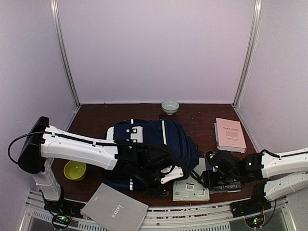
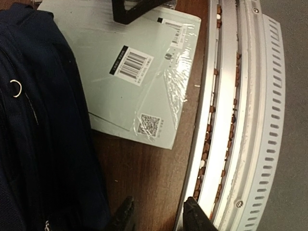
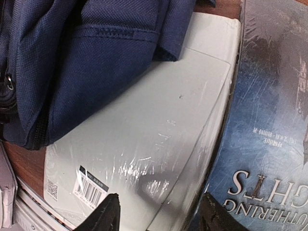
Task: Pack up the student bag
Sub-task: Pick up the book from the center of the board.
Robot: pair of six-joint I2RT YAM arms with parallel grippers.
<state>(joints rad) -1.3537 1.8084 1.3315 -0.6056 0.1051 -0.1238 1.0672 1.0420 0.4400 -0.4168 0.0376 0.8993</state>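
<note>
**Student bag** [image 1: 159, 139]: lies flat at the centre of the brown table [image 1: 96, 115]. It is navy fabric with thin white stripes, and white-grey patches show at its far left end. Its near right corner lies over part of a pale green book [image 1: 191, 188]. This book is shrink-wrapped, has its barcode label face up, and sits at the table's near edge.

**Left gripper** [image 2: 159, 219]: positioned at the near edge of the bag, one finger just beside the fabric. The jaws stand apart with only bare table wood between them, and nothing is held. The metal rail [image 2: 231, 120] along the table front runs just past the other finger.

**Right gripper** [image 3: 161, 216]: the jaws stand apart above the pale green book. One finger is over the wrapped face. The other is at the line where that book meets a dark blue book [image 3: 269, 120] lying directly alongside. Nothing is clamped between the fingers. Whether either finger touches a book cannot be determined.

**Other items noted:**
- A pink book [image 1: 230, 134] lies to the right of the bag, apart from it.
- A pale bowl [image 1: 170, 107] stands by the back wall, just beyond the bag's far edge.
- A yellow-green bowl [image 1: 75, 170] sits to the left of the bag, partly under the left arm.
- A grey slab [image 1: 115, 209], flat and thin, rests at the near left and overhangs the rail
</note>
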